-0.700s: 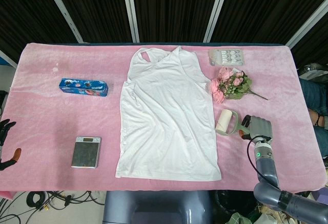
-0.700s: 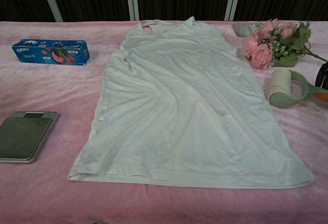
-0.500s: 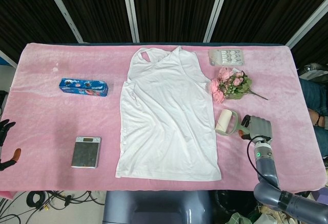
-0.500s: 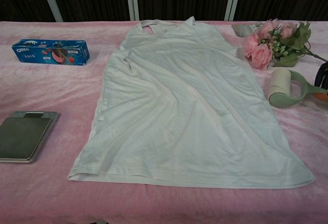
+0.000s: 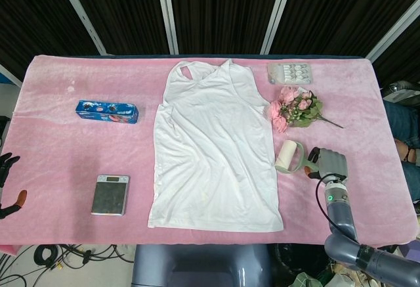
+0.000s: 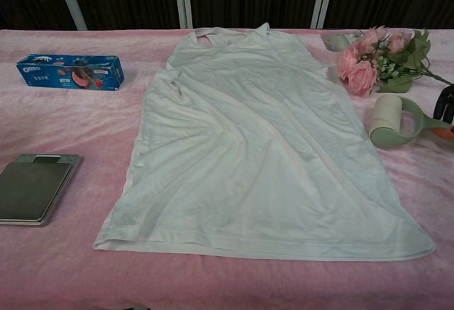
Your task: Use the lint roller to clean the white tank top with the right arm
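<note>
Fingers of right hand point(image 5: 326, 163) gripping lint roller point(image 5: 289, 156) handle beside white tank top point(image 5: 213, 152), OREO box point(image 6: 69, 72) left.

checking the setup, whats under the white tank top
The white tank top lies flat on the pink cloth that covers the table. The cloth shows all around its edges. Whatever sits directly beneath the fabric is covered, though no bulge shows.

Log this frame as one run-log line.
stage: grasp | right hand on lint roller handle, roller beside white tank top, not on it | left hand idle at table edge
</note>
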